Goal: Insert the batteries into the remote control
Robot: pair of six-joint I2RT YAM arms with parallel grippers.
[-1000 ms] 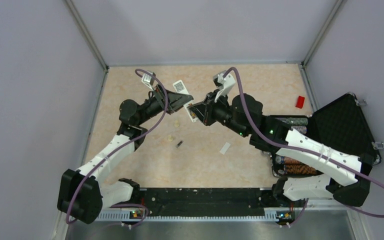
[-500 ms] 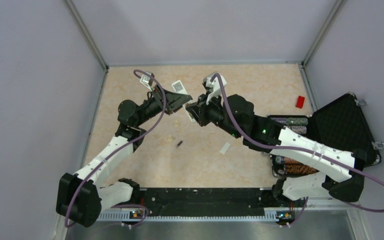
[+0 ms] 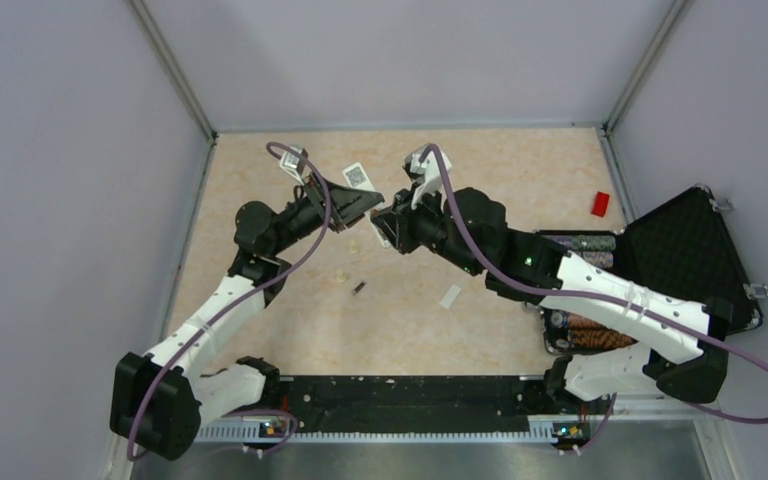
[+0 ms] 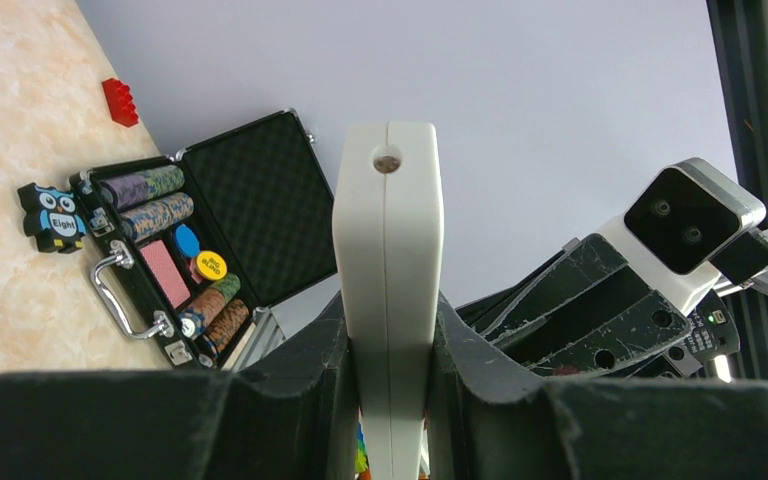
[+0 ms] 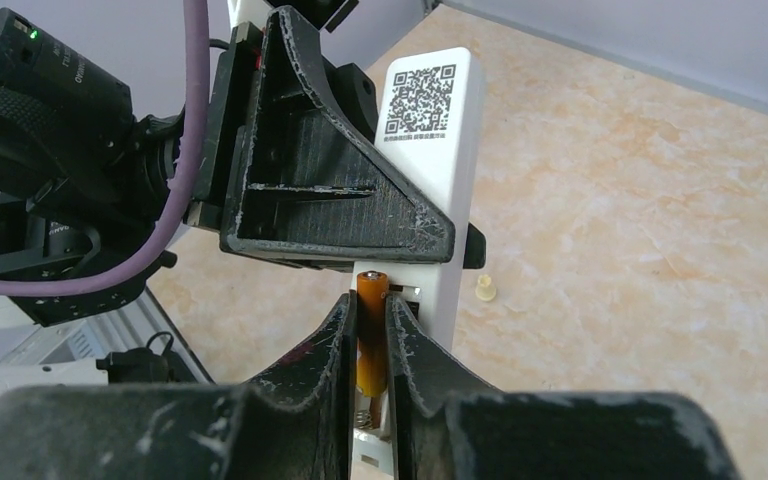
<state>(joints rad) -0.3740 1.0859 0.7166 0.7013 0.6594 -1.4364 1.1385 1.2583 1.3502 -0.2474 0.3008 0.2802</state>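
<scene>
One battery [image 5: 371, 350] is pinched in the right hand [image 5: 370, 305], lying along the open back of the remote [image 5: 448, 200], which the left hand [image 4: 388, 325] clamps above the worktop [image 3: 520, 170], nearer its far edge. I would press it in flat and lengthwise, with the remote held rigid. The second battery [image 3: 358, 289] lies mid-worktop, slightly toward the left edge.

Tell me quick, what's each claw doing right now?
Left claw: closed, holding the remote control.
Right claw: closed on a battery at the remote's recess.
</scene>
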